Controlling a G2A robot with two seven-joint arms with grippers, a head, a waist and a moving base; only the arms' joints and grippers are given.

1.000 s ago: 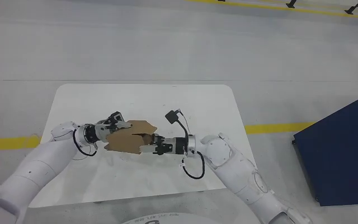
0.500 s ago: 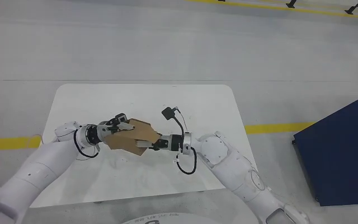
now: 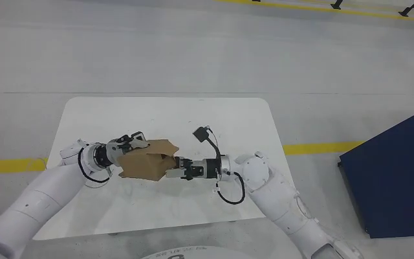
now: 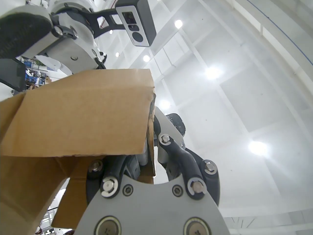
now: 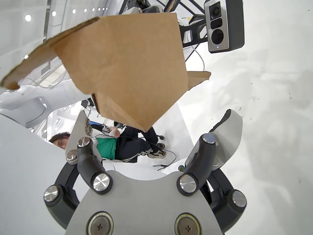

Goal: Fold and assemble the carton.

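Note:
A brown cardboard carton [image 3: 147, 162], partly folded into a box shape with loose flaps, is held above the white table [image 3: 213, 123] near its middle, slightly left. My left gripper [image 3: 132, 143] is at the carton's far left corner, shut on a flap edge [image 4: 151, 145] that runs between its fingers. In the left wrist view the carton [image 4: 80, 113] covers one finger. My right gripper [image 3: 174, 173] is at the carton's right side, open. In the right wrist view a carton [image 5: 127, 67] corner points into the gap between the right gripper's [image 5: 155, 116] spread fingers without touching them.
The table's front edge [image 3: 162, 230] lies just below both arms. Bare tabletop stretches behind and to the right of the carton. A dark blue bin [image 3: 385, 178] stands on the floor off the table's right side.
The carton has gone from a flatter spread to a more closed box shape and shifted slightly left. The right gripper pushed in toward it, then drew back a little to the right.

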